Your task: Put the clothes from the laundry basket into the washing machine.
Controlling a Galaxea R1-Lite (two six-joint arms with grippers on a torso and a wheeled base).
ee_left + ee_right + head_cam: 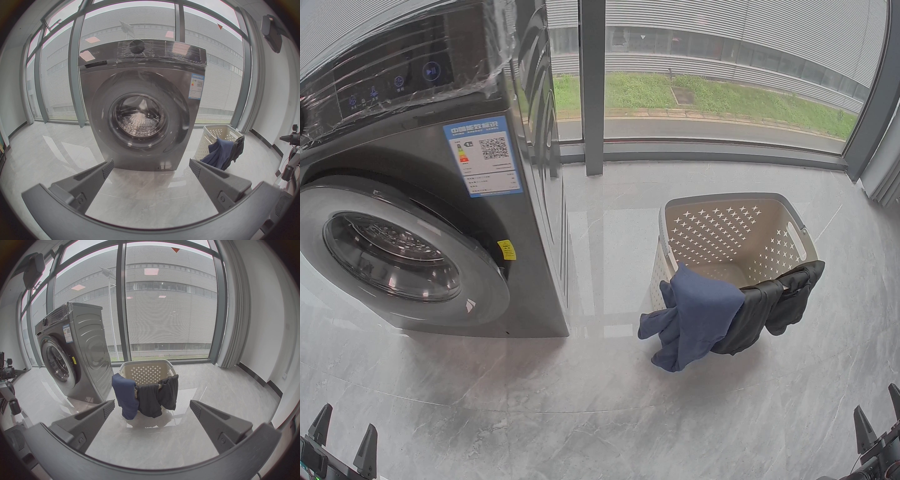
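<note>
1. Left gripper (345, 431): fingers spread apart, nothing held. In the head view only its two dark fingertips rise above the lower left edge; the rest is cut off. In the left wrist view the left gripper (150, 165) faces the machine's front.

2. Right gripper (876, 409): fingers likewise spread and empty, cropped at the lower right edge. The right gripper (152, 404) points toward the basket in its wrist view.

3. Grey marble-patterned floor (600, 406): carries all items.

4. Clothes: a blue fabric garment (700, 312) hangs over the near rim's left part. A dark grey garment (759, 312) hangs just beside it, touching, and a black garment (797, 294) drapes over the near right corner. All three spill outward over the rim. How far they reach inside is hidden.

5. Beige perforated plastic laundry basket (725, 199): stands upright to the machine's right, with bare floor between. Its near wall is largely covered by the clothes.

6. Grey front-loading washing machine (540, 281): the round glass door (394, 256) lies against the front; whether it is latched cannot be determined. Clear plastic film (394, 37) wraps the control panel. A blue-and-white label (483, 156) and a small yellow sticker (507, 249) sit on the front. The head view cuts off the top and left side.

7. Floor-to-ceiling window (706, 75): stands behind both.
</note>
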